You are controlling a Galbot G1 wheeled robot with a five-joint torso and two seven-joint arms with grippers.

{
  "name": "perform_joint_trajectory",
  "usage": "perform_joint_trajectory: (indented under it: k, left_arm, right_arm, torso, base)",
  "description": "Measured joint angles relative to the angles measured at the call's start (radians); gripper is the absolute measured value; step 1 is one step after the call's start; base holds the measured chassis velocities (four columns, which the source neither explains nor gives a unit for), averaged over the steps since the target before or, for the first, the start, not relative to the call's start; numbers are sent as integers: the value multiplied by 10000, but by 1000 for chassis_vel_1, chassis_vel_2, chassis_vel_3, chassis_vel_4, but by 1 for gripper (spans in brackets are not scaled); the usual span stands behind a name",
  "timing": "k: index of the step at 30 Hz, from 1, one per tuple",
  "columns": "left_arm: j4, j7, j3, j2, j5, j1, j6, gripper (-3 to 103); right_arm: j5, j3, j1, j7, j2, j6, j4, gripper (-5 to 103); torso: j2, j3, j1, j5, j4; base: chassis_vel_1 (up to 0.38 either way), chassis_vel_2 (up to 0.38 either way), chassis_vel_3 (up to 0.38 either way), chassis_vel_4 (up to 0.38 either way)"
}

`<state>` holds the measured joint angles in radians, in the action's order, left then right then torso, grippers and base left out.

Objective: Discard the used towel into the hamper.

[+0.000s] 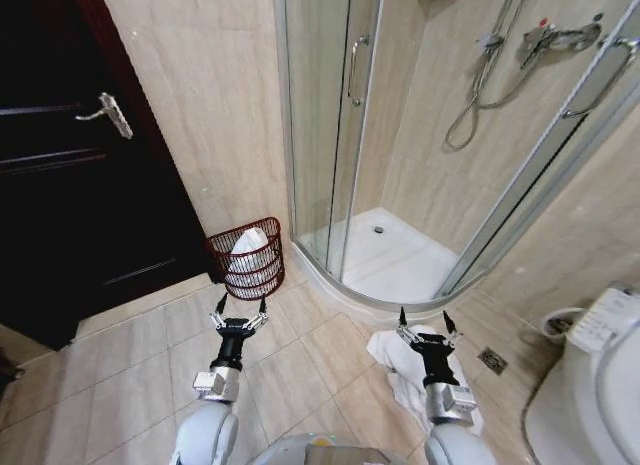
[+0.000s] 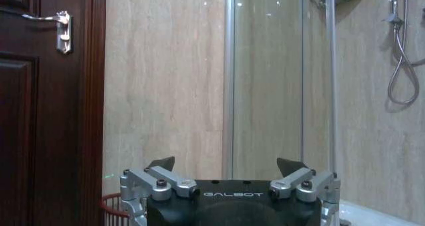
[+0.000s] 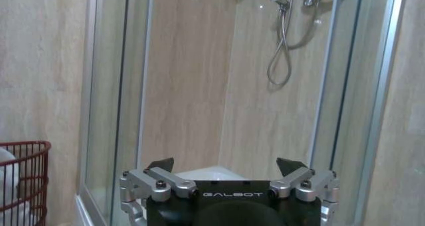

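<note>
— Both grippers' condition?
— Left gripper (image 1: pixel 240 309) and right gripper (image 1: pixel 423 322): spread apart, empty.
— Hamper (image 1: pixel 248 260)?
— Just beyond left gripper, apparently holding white cloth. Towel (image 1: pixel 400 375) lies beneath right gripper.

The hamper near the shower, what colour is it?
Dark red-brown open wire weave, clearest in the head view.

Beige tile floor (image 1: pixel 120 370); dark wooden door (image 1: pixel 70 155); glass shower enclosure (image 1: pixel 330 115); toilet (image 1: pixel 590 385) at right.
</note>
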<state>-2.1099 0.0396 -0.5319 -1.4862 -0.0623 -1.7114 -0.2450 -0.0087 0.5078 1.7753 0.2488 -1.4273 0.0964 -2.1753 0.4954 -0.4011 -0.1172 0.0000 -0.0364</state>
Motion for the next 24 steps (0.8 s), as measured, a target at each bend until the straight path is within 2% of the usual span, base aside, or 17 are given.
perform_joint_trajectory:
  k: [8,9,24]
  left_arm:
    - [290,-109,-433,177,-170,209,41,100]
    - [272,-229,-496,264,-345,257,184,100]
    - [257,-384,-81,236,-267,530,599,100]
  right_arm:
    - [189,367,109,-197,-14,188,337,100]
    - [287,500,185,-287,-26,247,380,100]
    - [725,1354,387,-828,-257,582,458,100]
  torso:
    - [0,0,0,0,1]
    - [0,0,0,1,0]
    - [0,0,0,0,1]
  base:
    - [-26,-82,20,68]
    - [-28,-82,55,81]
    - [-37,-81,40,89]
